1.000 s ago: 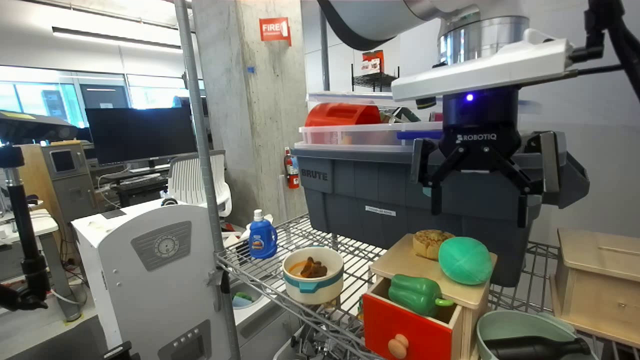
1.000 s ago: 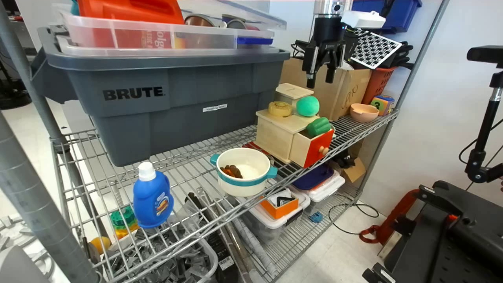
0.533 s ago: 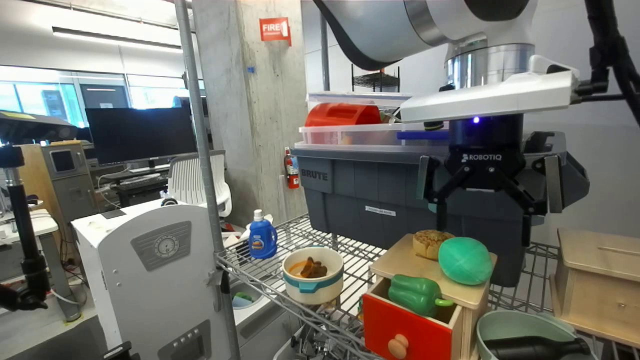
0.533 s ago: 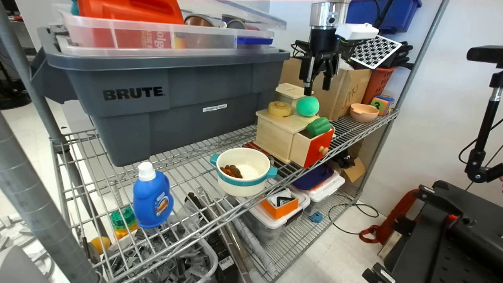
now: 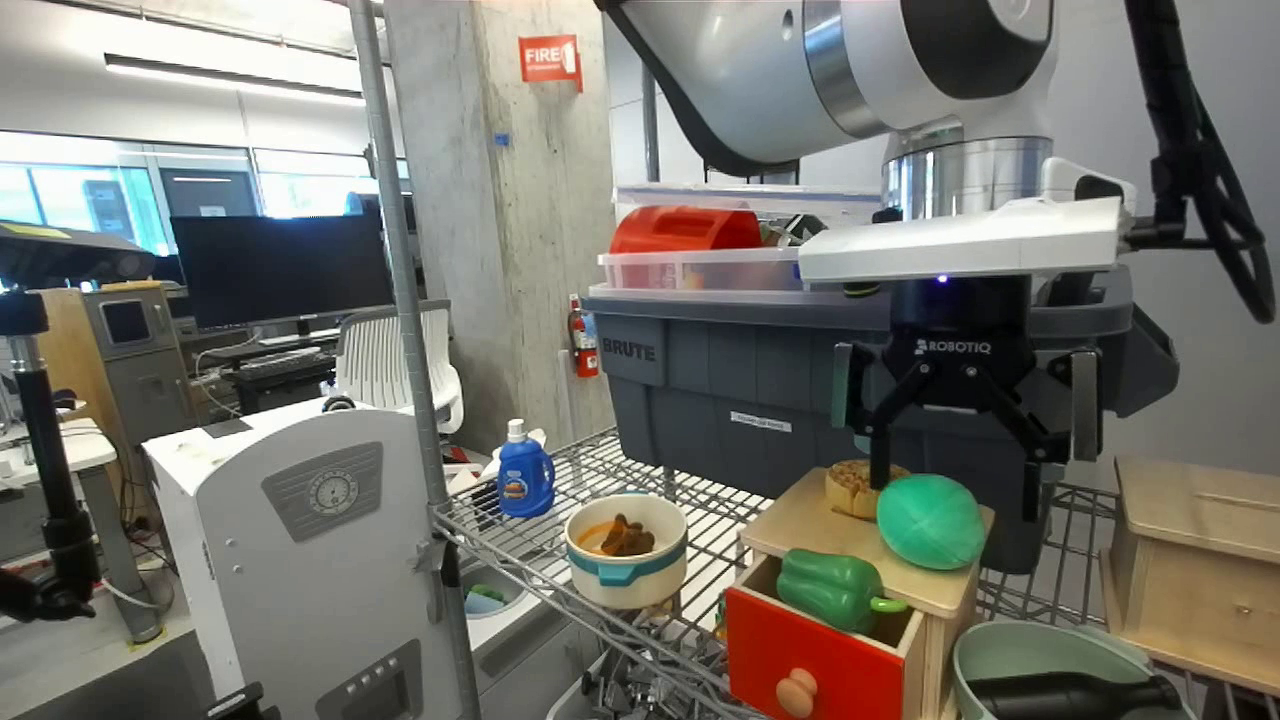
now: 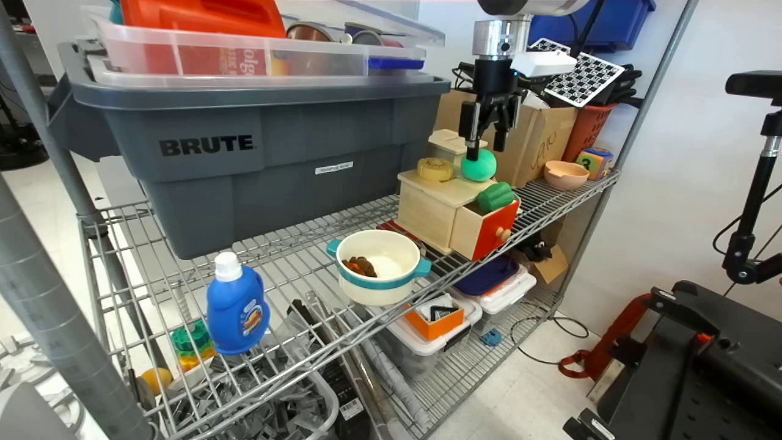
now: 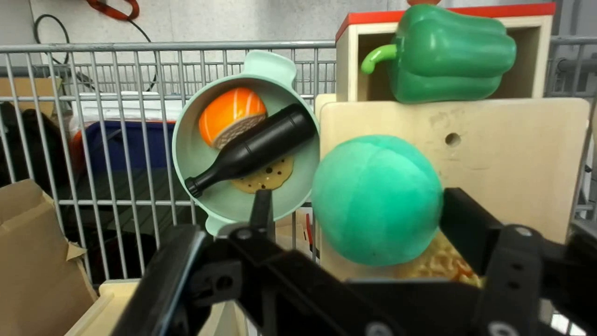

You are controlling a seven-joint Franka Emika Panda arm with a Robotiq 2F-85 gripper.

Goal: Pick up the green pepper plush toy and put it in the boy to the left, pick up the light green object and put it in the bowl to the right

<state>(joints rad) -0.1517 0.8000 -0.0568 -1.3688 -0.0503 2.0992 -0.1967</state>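
A white Panda arm [image 5: 740,70] is arching overhead in an exterior view, its polished metal wrist [image 5: 965,180] standing upright and its black gripper [image 5: 955,503] pointing straight down over a pale wooden box [image 5: 805,525]. The fingers [image 7: 263,207] are standing wide apart, with a light green ball [image 7: 375,200] showing between them in the wrist view and sitting nearer one fingertip than the other; whether that tip is touching it, the view is leaving unclear. The ball is resting on the box's smooth top, its soft-looking, seamed skin rounding to an egg shape in an exterior view, just beside a tan puck [image 5: 850,492] that is showing a crumbly surface. A glossy, lobed green pepper [image 7: 452,56] with a curving, paler stem is lying in the box's open drawer [image 5: 850,670], whose flat red front is bearing a round wooden knob [image 5: 797,692]. Just beside the box, a smooth, round, grey-green bowl [image 7: 223,205] with tab handles is holding a slim black bottle [image 7: 259,142], an orange striped piece [image 7: 231,114] and a flat, spotted tan disc [image 7: 275,174]. Behind the box in an exterior view, a hard-sided dark grey tub [image 5: 700,395], marked BRUTE, is standing on the wire shelf [image 7: 186,46], whose metal bars are running in parallel
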